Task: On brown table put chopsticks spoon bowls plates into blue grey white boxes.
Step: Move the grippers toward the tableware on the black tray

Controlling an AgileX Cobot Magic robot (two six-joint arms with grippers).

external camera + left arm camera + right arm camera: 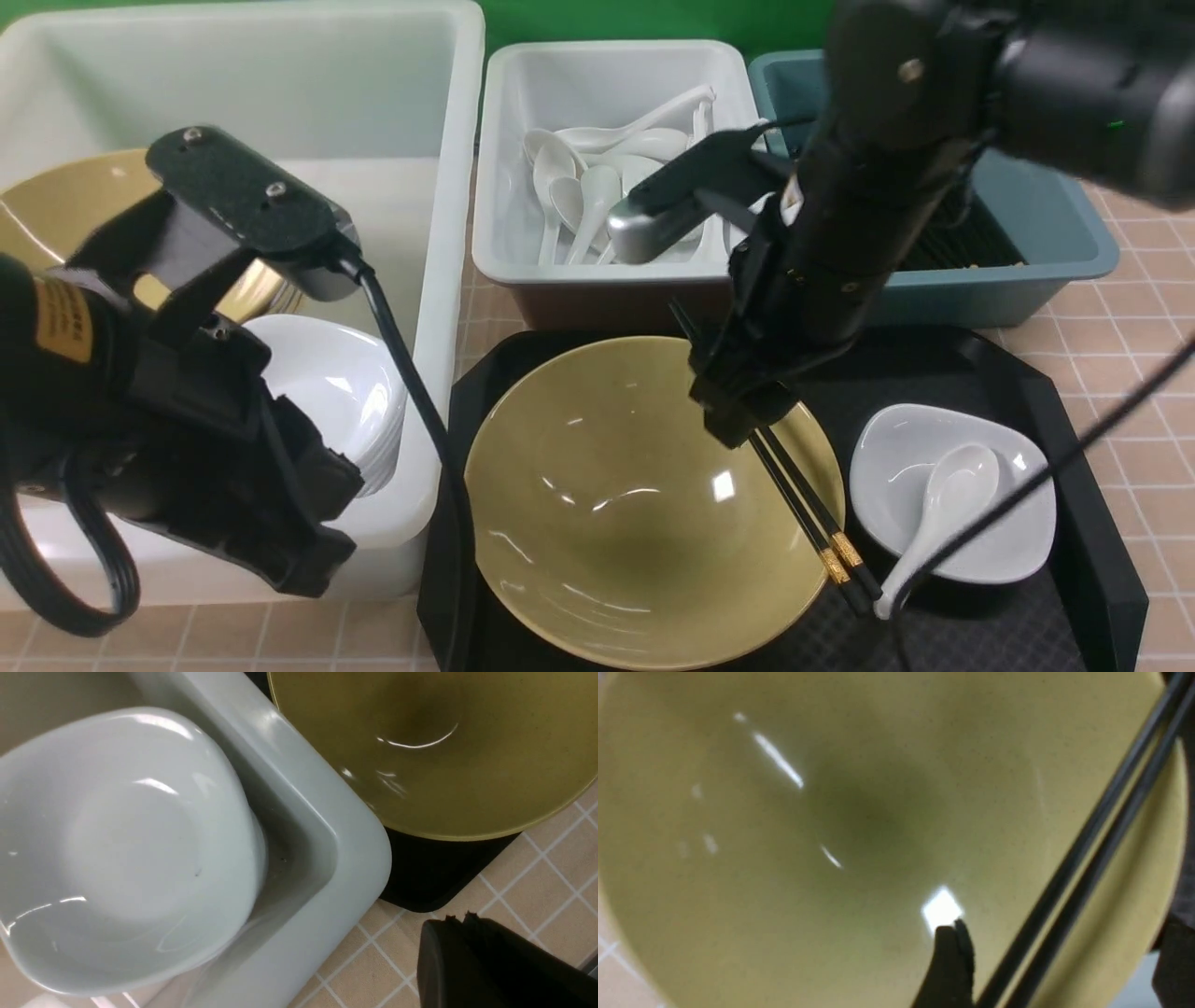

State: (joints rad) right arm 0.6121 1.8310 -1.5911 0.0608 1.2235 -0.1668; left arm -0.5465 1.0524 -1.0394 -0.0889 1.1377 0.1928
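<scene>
Right wrist view: right gripper (1062,933) spread around chopsticks (1092,816).

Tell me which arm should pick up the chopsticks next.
Right. The right tool hangs open directly over the chopsticks, which lie across the yellow bowl's rim. The left tool is shut, off by the white box and its stacked plates.

We see a black tray (1106,560) low in the front view, reaching from the middle across to the right. Its corners are cut off at an angle, a raised rim runs round it, and its floor shows a fine grainy texture near the front edge. In the left wrist view we catch one corner of the tray (430,872), dark and plain. Along the top of the front view we see a flat green backdrop (635,19).
</scene>
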